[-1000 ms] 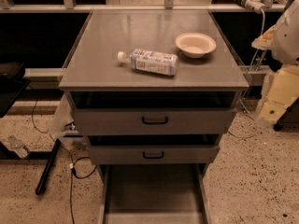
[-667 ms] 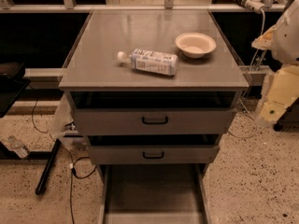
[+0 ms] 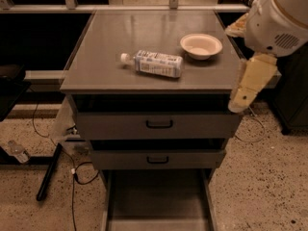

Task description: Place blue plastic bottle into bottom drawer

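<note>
The blue plastic bottle (image 3: 155,64) lies on its side on the grey cabinet top (image 3: 120,37), white cap pointing left. The bottom drawer (image 3: 156,203) is pulled out at the cabinet's foot, and its grey floor is bare. My gripper (image 3: 251,84) hangs on the cream end of my white arm (image 3: 281,18), just off the cabinet's right front corner. It is to the right of the bottle, apart from it and well higher than the top. It holds nothing that I can see.
A cream bowl (image 3: 201,45) stands on the top, right of the bottle. Two grey drawer fronts with black handles (image 3: 159,124) are above the bottom drawer, both slightly out. Cables (image 3: 72,170) and a clear bottle (image 3: 17,152) lie on the floor at left.
My arm and gripper have moved left, closer to the cabinet's right front corner. The bottle, bowl and drawers have not moved.
</note>
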Controlling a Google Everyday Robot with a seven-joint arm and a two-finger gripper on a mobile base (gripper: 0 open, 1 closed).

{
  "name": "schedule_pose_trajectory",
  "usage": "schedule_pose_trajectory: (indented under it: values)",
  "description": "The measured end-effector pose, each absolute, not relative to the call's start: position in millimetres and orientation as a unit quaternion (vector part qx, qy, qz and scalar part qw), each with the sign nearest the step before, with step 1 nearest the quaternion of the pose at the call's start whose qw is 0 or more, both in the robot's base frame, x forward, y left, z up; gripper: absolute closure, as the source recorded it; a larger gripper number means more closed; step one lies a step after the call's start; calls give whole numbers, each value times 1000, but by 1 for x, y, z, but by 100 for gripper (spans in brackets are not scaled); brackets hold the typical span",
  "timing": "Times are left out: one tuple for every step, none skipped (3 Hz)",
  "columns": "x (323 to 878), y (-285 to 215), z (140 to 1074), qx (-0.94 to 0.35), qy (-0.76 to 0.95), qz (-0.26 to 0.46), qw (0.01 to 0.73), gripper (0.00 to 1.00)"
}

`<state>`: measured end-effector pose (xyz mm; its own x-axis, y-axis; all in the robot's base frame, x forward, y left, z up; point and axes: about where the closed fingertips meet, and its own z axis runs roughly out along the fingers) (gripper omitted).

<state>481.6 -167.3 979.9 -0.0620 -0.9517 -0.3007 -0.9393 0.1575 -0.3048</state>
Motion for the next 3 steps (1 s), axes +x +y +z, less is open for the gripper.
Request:
schedule_pose_trajectory:
  values:
    - [507, -147, 990, -656, 705, 11, 268, 0]
    - [533, -133, 989, -655, 673, 65, 336, 0]
    - [546, -119, 986, -650, 651, 110, 377, 0]
